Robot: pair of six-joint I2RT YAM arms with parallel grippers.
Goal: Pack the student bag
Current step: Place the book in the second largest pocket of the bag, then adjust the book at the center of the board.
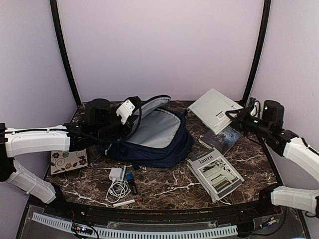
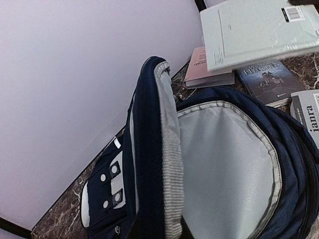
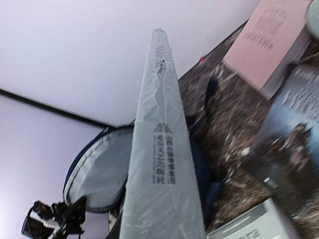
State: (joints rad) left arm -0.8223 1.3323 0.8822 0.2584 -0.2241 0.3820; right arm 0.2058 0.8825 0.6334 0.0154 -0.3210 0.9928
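— One backpack [image 1: 159, 144]: where?
— Mid-bench [image 1: 164, 186], open, its flap [image 1: 154, 104] pinched upright by the left pincer [image 1: 130, 110].
— And the right pincer [image 1: 238, 117]?
— Clamped on a pale book [image 1: 214, 107], tilted over the far right.

Navy student bag [image 1: 169, 152], pale green book [image 1: 214, 109], marbled table [image 1: 249, 167]

student bag [image 2: 149, 149] cut off below, dark book [image 3: 294, 144] blurred
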